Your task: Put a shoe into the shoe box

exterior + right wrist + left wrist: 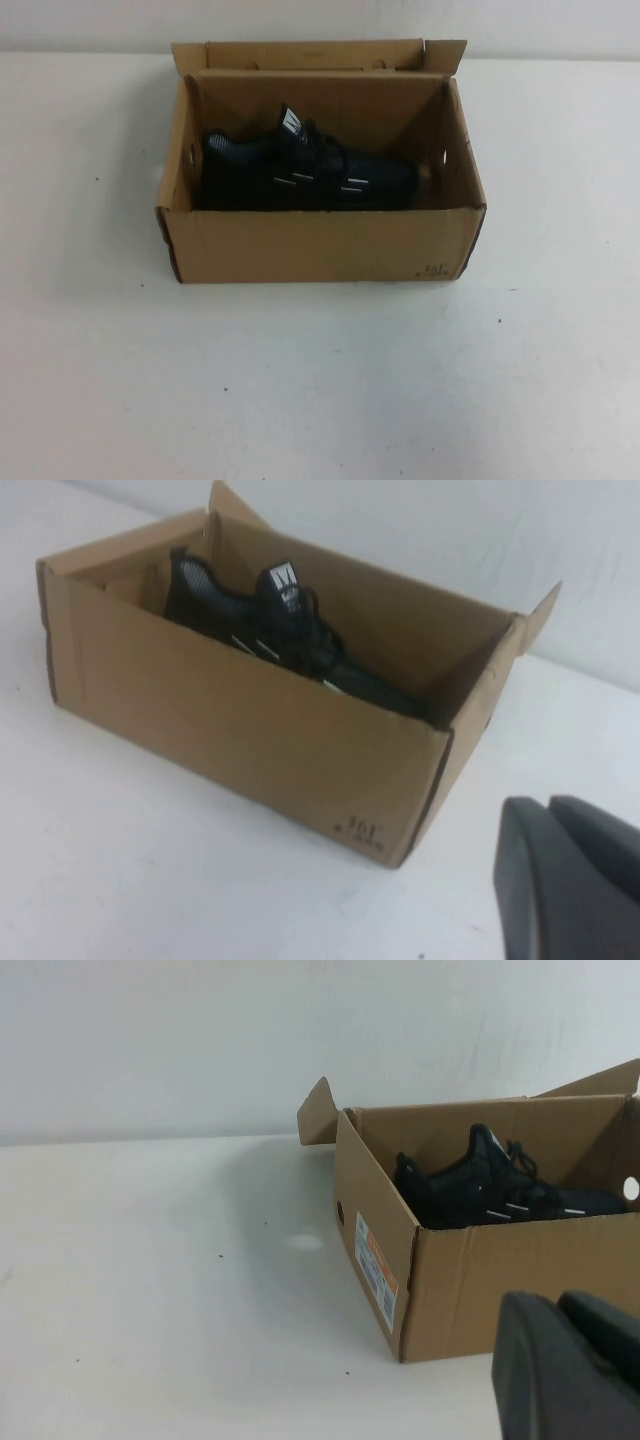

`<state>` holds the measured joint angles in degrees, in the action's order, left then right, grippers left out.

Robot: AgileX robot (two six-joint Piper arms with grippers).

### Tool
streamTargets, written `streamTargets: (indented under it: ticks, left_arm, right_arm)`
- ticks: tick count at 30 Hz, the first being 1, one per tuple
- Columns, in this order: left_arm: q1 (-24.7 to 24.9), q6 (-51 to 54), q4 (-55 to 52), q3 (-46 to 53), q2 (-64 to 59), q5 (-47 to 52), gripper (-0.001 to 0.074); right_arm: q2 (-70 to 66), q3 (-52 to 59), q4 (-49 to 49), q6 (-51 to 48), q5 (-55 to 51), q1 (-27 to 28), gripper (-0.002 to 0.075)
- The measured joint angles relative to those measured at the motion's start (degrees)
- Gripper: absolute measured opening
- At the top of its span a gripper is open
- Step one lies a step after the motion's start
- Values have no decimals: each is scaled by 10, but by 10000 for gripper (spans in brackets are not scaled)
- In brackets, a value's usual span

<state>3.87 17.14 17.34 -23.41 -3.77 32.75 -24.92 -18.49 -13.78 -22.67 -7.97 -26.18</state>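
Observation:
The black knit shoe (300,172) lies inside the open brown cardboard shoe box (320,245) at the table's middle back, toe to the right, white tongue logo up. It also shows in the left wrist view (490,1190) and the right wrist view (280,630), inside the box (500,1280) (240,730). My left gripper (565,1360) is shut and empty, off the box's left front. My right gripper (565,870) is shut and empty, off the box's right front corner. Neither gripper shows in the high view.
The box's lid flap (315,55) stands open at the back against the wall. A label (375,1270) is on the box's left end. White table (320,390) lies in front and to both sides.

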Motion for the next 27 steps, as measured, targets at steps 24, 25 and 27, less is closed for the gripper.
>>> streamTargets:
  ticks: [24, 25, 27]
  left_arm:
    - [0, 0, 1, 0, 1, 1, -1]
    - [0, 0, 1, 0, 4, 1, -1]
    - [0, 0, -1, 1, 17, 1, -1]
  right_arm:
    - [0, 21, -104, 0, -82, 0, -15]
    - [0, 21, -104, 0, -84, 0, -15]
    - [0, 21, -104, 0, -83, 0, -15]
